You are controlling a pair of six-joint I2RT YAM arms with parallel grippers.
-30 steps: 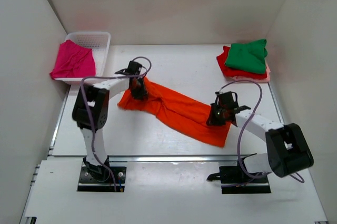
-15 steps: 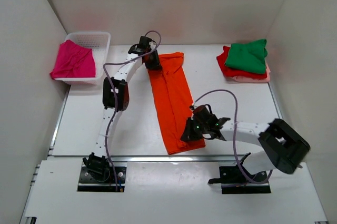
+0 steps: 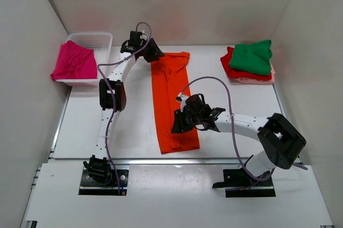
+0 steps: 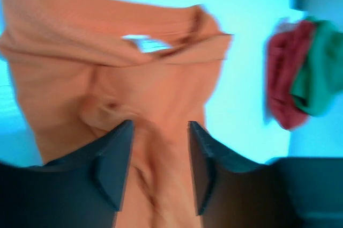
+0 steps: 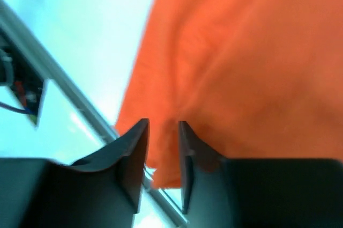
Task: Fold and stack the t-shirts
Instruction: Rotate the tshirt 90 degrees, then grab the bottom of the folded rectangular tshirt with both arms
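The orange t-shirt (image 3: 172,99) lies stretched lengthwise on the table, collar end far, hem near. My left gripper (image 3: 152,54) sits at the shirt's far left corner. In the left wrist view my left gripper (image 4: 161,153) has its jaws apart, with the orange cloth (image 4: 134,72) under them. My right gripper (image 3: 177,125) hovers over the near part of the shirt. In the right wrist view my right gripper (image 5: 163,153) shows a narrow gap, with the orange hem (image 5: 225,67) beyond it. A green shirt (image 3: 252,56) tops the red and pale pink ones (image 3: 231,67) at the far right. The magenta shirt (image 3: 74,60) hangs from the basket.
A white mesh basket (image 3: 96,43) stands at the far left against the wall. White walls close in the table on three sides. A metal rail (image 3: 161,159) runs along the near edge, just past the shirt's hem. Purple cables loop above both arms.
The shirt has swung from a diagonal lie to a straight lengthwise one. My left gripper went to the far end and slightly right. My right gripper moved left and up over the shirt.
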